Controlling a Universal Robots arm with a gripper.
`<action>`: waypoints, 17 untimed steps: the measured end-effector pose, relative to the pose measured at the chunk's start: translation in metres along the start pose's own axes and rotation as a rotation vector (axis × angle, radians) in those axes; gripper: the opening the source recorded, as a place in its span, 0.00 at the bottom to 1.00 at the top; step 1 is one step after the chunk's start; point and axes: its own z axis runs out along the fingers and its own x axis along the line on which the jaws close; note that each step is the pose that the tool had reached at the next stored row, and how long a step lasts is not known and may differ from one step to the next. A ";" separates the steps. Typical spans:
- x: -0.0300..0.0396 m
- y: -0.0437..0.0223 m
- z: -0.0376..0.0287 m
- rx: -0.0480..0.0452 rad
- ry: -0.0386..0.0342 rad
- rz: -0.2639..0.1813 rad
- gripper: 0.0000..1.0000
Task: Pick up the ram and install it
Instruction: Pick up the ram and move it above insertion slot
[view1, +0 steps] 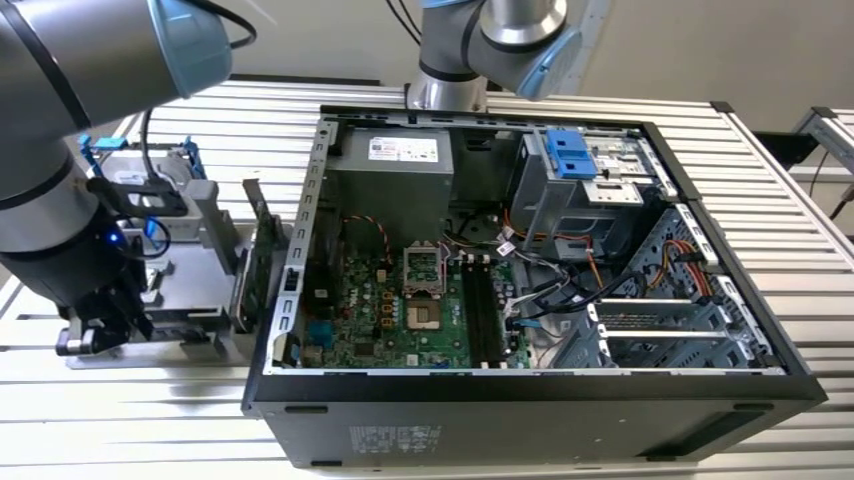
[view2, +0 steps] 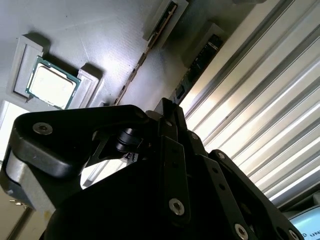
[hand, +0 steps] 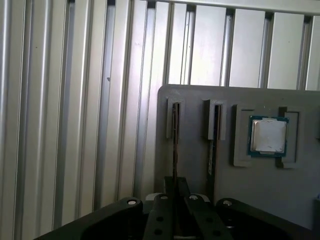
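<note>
Exterior view, arm: the gripper (view1: 94, 335) is low over the gray tray (view1: 200, 270) on the desk (view1: 774, 200), on the exterior view's left. It is well apart from the open computer (view1: 534, 385).
First wrist view, ram stick: the ram stick (hand: 175, 135) stands on its thin edge in a tray slot, so it can be pinched from both sides. A second stick (hand: 214, 135) stands just beside it, and a square chip (hand: 268, 136) lies farther along.
First wrist view, fingers: the fingers (hand: 181, 190) sit tight on both sides of the ram stick with no gap showing. I think they are grasping it.
Second wrist view, ram stick: it sits in its slot, not lifted out yet.
</note>
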 end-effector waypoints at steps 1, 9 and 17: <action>0.0000 0.0000 -0.0003 0.0000 0.0000 0.000 0.00; 0.0000 0.0001 -0.0019 -0.0001 0.0001 0.000 0.00; 0.0000 0.0002 -0.0064 -0.0002 0.0002 0.001 0.00</action>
